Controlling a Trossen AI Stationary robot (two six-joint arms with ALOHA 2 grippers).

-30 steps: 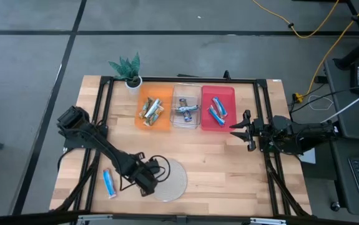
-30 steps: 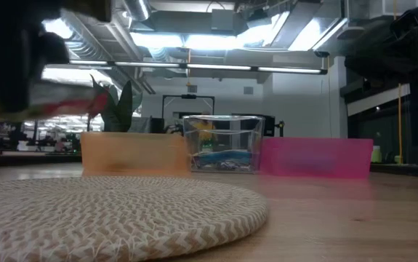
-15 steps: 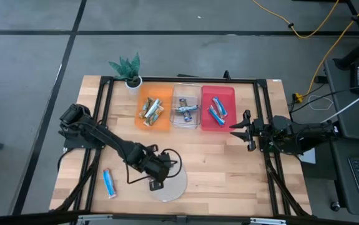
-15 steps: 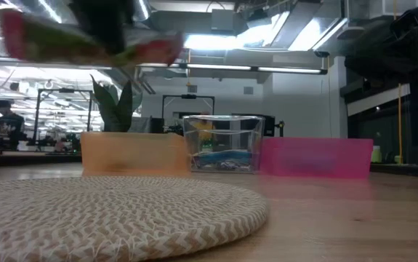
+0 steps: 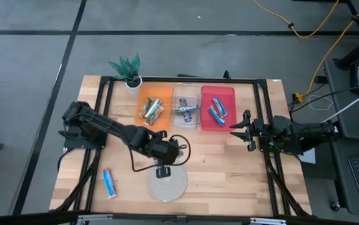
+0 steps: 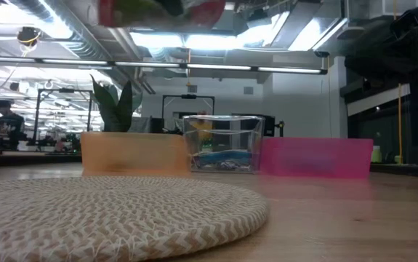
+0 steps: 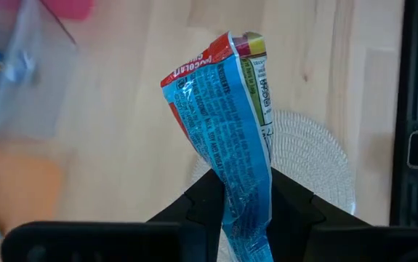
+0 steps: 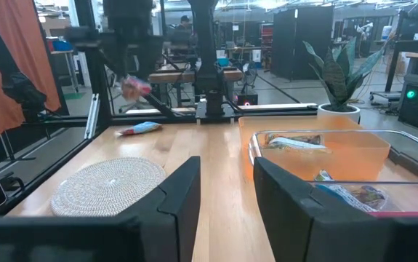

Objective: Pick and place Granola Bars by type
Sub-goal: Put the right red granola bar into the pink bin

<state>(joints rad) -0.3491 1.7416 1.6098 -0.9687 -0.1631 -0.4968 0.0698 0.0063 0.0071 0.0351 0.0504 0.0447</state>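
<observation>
My left gripper is shut on a blue granola bar with a red end and hangs above the wood between the round woven mat and the bins. In the low view the bar shows as a blur at the top edge. Another blue bar lies flat on the table near the left front. Green-and-gold bars lie in the orange bin, silvery-blue ones in the clear bin, and blue ones in the red bin. My right gripper waits open beside the red bin. My left gripper pinches the blue bar between its two fingers at the wrapper's one end. The rest of the wrapper sticks out past the fingertips, slightly bent, its red-edged free end farthest from them. The bar is lifted clear of the table and mat.
The orange bin, clear bin and red bin stand side by side at the table's far middle. A small potted plant stands at the far left corner. Black frame rails run along both table sides.
My left gripper, still shut on the blue bar, has swung from the mat's left front toward the right and far edge, toward the bins. It has risen, so the bar has climbed to the top of the low view. The right arm has kept still.
</observation>
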